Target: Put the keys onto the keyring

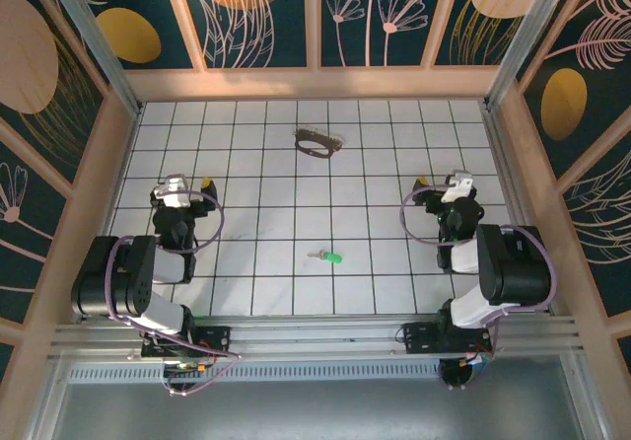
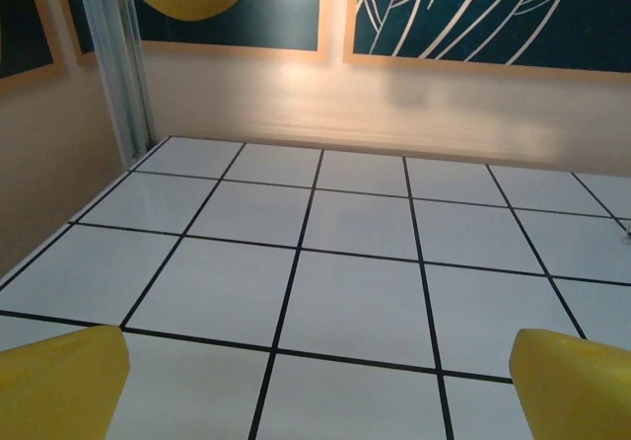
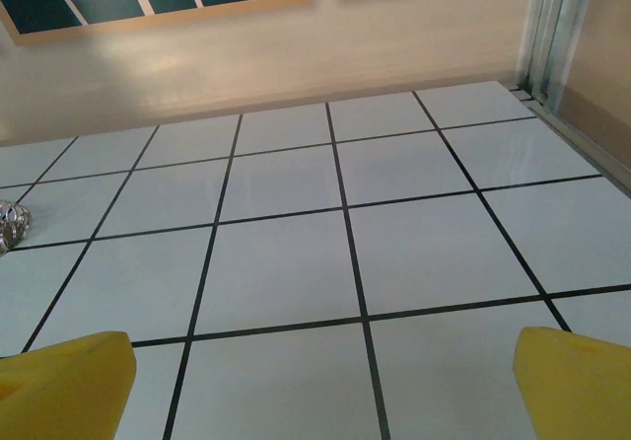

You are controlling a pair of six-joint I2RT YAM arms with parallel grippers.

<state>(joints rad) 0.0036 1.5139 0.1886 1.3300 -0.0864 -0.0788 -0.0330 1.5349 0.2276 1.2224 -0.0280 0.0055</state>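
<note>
The key (image 1: 332, 257), with a green head and a short silver blade pointing left, lies flat on the white tiled table (image 1: 266, 164), near the front and midway between the arms. Far back at centre lies the keyring (image 1: 317, 146), a thin dark oval loop; its grey metal pieces (image 3: 12, 223) peek in at the left edge of the right wrist view. My left gripper (image 1: 184, 183) (image 2: 315, 391) is open over bare tiles left of the key. My right gripper (image 1: 442, 183) (image 3: 320, 391) is open too, to the key's right. Both sets of yellow fingertips (image 2: 59, 381) (image 3: 577, 381) stand wide apart with nothing between them.
Wooden walls with painted panels enclose the table on the left (image 1: 94, 193), back (image 1: 315, 83) and right (image 1: 527, 183). An aluminium post (image 2: 113, 60) stands in the back left corner, another (image 3: 552, 26) in the back right corner. The arm bases sit on a rail (image 1: 315, 331) at the front.
</note>
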